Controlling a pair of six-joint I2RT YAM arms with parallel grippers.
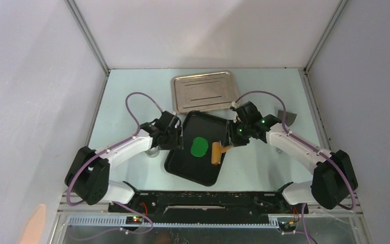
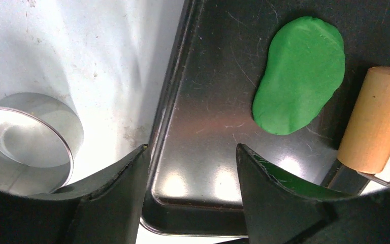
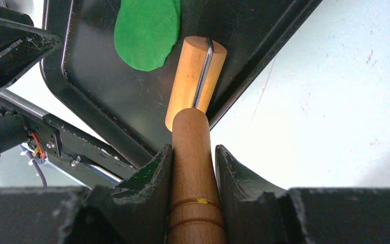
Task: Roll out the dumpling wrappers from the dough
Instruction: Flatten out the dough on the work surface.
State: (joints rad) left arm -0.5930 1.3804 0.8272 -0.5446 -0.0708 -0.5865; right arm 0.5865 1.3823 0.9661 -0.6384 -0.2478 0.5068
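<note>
Holding the wooden roller [image 3: 195, 81] by its handle, the right gripper [image 3: 193, 152] is pressing its fingers tight on both sides of the wood. The roller head is lying inside the black tray [image 1: 193, 170], close to the tray's right rim. The green dough [image 2: 299, 76] is lying near the middle of the tray as a flat oval, just beside the roller head, and I cannot tell if they are touching.

The left gripper [image 2: 192, 150] is hanging wide open over the tray's left rim and is holding nothing. A metal ring [image 2: 30, 132] is standing outside the tray, near that same rim.

I am seeing these risks:
- The roller head is catching on the raised right rim when it begins to move.
- The tray is sliding under the push, because nothing is clamping it.
- The soft dough is sticking to the wood and lifting off the tray.
</note>
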